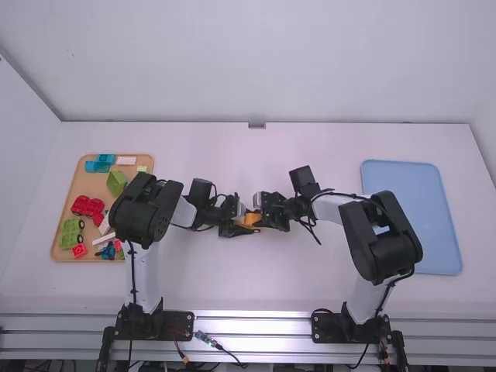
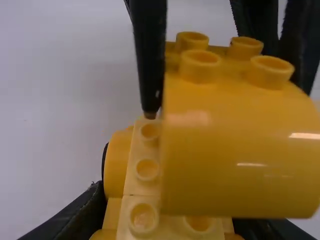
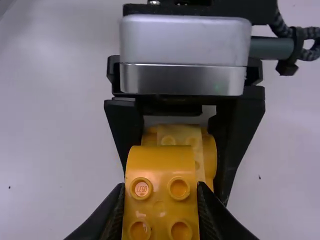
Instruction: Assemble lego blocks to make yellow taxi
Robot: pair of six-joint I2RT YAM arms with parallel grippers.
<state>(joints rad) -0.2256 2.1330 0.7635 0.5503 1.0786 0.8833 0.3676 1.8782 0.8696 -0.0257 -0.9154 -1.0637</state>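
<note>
Where the tray [image 1: 93,186] holds blocks [image 1: 87,208], the left arm [image 1: 146,209] partly hides it.

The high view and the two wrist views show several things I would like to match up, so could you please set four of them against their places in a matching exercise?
1. Rounded yellow block
2. Studded lower assembly
3. Tan tray
4. Light-blue tray

A. On the table's right side
B. Between the left gripper's fingers
C. Between the right gripper's fingers
D. Under loose red, green and blue blocks

Pairs: 1-C, 2-B, 3-D, 4-A
</note>
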